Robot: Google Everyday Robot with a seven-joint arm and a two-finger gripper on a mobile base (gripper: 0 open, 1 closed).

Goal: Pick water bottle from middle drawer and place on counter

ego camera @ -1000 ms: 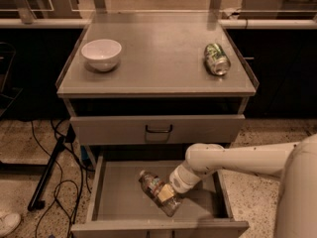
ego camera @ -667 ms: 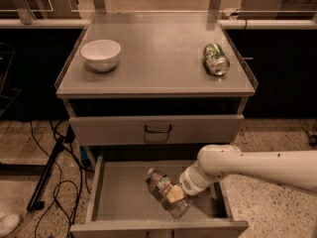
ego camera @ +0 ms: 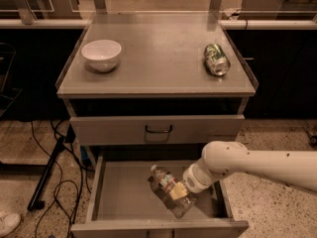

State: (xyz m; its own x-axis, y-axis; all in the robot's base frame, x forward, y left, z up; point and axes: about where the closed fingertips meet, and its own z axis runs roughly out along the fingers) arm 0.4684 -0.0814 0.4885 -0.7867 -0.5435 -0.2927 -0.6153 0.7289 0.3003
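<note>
**One bottle in the grip, above the open drawer**

The gripper (ego camera: 179, 192), at the end of a white arm (ego camera: 257, 162) coming in from the right, is inside the wide shallow grey metal middle drawer (ego camera: 119, 200), which stands pulled out. Its fingers are closed on the middle of the one small clear plastic water bottle (ego camera: 164, 179) with a white cap and a red-banded pale label. The bottle is tilted, cap up and to the left of the gripper, base down and just to its right.

Directly above the gripper is one shut grey drawer front (ego camera: 109, 130) with a dark bar handle. Higher still lies the flat grey counter (ego camera: 158, 48). On it sit one round white bowl (ego camera: 101, 54), well up and to the gripper's left, and one green drink can (ego camera: 216, 59) on its side, well up and slightly right.
</note>
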